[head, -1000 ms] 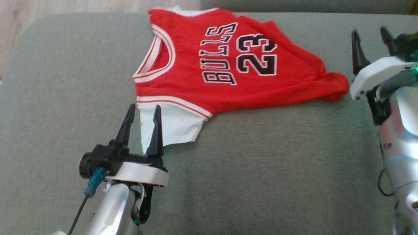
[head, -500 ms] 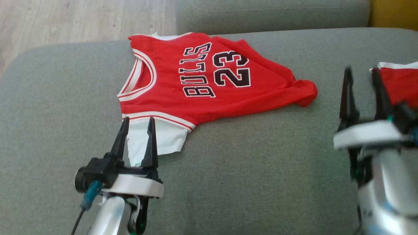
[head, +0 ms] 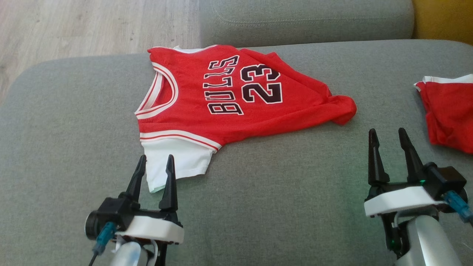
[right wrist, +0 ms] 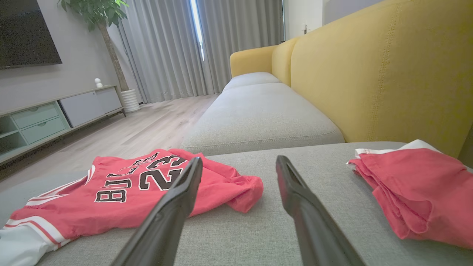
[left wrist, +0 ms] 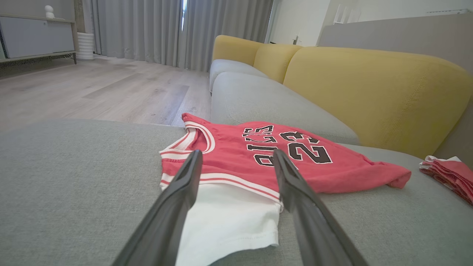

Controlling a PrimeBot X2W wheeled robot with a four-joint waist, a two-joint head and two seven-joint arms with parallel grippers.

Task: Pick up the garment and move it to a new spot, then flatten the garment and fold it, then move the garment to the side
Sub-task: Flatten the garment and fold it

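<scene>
Since a second ago the right gripper has dropped to the lower right; the left gripper stays at the white sleeve — both spread wide, empty. The jersey reads "BULLS 23" and lies on the grey cushion — long axis left to right, neck hole leftward.

Soft, even daylight comes through a bright gap in the long grey curtains at the far end. Shadows on the grey fabric sofa seat are faint. Both wrist views bulge at the edges, and the near dark fingers look blurred.
</scene>
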